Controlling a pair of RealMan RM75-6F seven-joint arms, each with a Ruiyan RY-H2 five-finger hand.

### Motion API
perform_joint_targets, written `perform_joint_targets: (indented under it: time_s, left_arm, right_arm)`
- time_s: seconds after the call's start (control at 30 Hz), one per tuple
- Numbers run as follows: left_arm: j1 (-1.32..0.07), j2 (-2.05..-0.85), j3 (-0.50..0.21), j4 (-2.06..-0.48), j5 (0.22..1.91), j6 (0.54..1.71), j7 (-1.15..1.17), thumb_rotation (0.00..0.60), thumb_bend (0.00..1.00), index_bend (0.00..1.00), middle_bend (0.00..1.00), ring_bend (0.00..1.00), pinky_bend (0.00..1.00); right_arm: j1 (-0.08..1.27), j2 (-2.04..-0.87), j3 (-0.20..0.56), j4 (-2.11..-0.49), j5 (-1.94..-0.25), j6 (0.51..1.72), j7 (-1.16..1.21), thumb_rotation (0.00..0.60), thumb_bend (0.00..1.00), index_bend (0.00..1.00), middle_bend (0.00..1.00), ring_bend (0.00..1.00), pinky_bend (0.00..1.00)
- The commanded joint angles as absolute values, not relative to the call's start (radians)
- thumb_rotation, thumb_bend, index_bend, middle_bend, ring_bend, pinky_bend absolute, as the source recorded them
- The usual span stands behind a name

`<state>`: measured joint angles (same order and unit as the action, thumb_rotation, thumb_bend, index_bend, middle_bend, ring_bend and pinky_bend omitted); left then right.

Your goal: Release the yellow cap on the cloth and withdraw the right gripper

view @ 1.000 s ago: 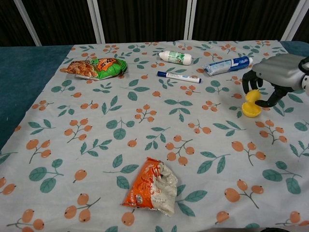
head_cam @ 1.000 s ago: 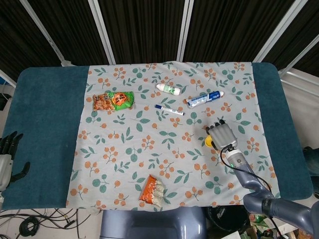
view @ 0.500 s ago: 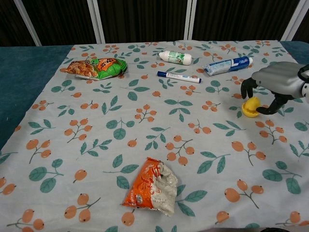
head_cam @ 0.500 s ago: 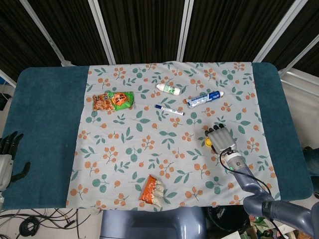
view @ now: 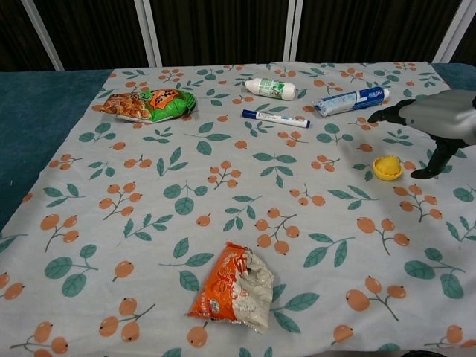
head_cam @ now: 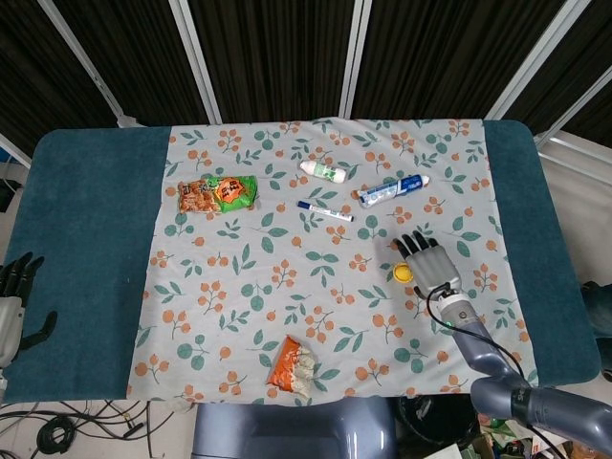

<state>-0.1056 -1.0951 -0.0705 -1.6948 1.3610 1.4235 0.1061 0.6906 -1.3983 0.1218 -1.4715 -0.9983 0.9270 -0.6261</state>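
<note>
The yellow cap (view: 387, 167) lies in a small yellow cup on the floral cloth (view: 223, 201), at the right; the head view shows the yellow cap (head_cam: 403, 273) just left of my right hand. My right hand (head_cam: 432, 265) hovers beside and above it with fingers spread and nothing in them; the chest view shows the right hand (view: 439, 126) lifted off the cap. My left hand (head_cam: 13, 306) hangs off the table's left edge, fingers apart and empty.
Farther back lie a blue marker (view: 275, 117), a white bottle (view: 271, 88) and a toothpaste tube (view: 351, 101). A green-orange snack bag (view: 147, 105) sits at the back left, an orange snack packet (view: 234, 288) near the front. Teal table covering (head_cam: 81, 239) flanks the cloth.
My right hand has let go of the yellow cap, spread its fingers and drawn up and back. The cap now rests in the small yellow cup.
</note>
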Motion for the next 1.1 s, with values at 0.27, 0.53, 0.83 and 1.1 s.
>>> perform_joint_targets:
  time_s: [0.27,0.53,0.83,1.1]
  left_arm:
    - [-0.102,-1.091,-0.07,-1.697,1.365,1.431,0.104,0.6,0.38,0.01,0.0,0.0,0.0]
    - [-0.098,-1.093,-0.063,-1.708,1.379,1.44,0.116,0.6,0.38,0.01,0.0,0.0,0.0]
    - [-0.091,-1.098,-0.053,-1.71,1.411,1.464,0.137,0.6,0.38,0.01,0.0,0.0,0.0]
    - [-0.091,-1.092,-0.047,-1.697,1.437,1.47,0.136,0.6,0.38,0.02,0.0,0.0,0.0]
  right_arm:
    - [0.52,-1.089,0.137,-1.806,-1.184,1.228,-0.476,0.6,0.16,0.0,0.03,0.0,0.19]
    - [0.282,-0.972,0.01,-1.847,-1.365,1.481,-0.306,0.6,0.16,0.0,0.03,0.0,0.19]
    - [0.081,-1.074,-0.053,-1.643,-1.504,1.739,-0.129,0.6,0.14,0.0,0.02,0.0,0.19]
    - [0.059,-1.114,-0.078,-1.571,-1.559,1.713,-0.177,0.6,0.13,0.0,0.02,0.0,0.18]
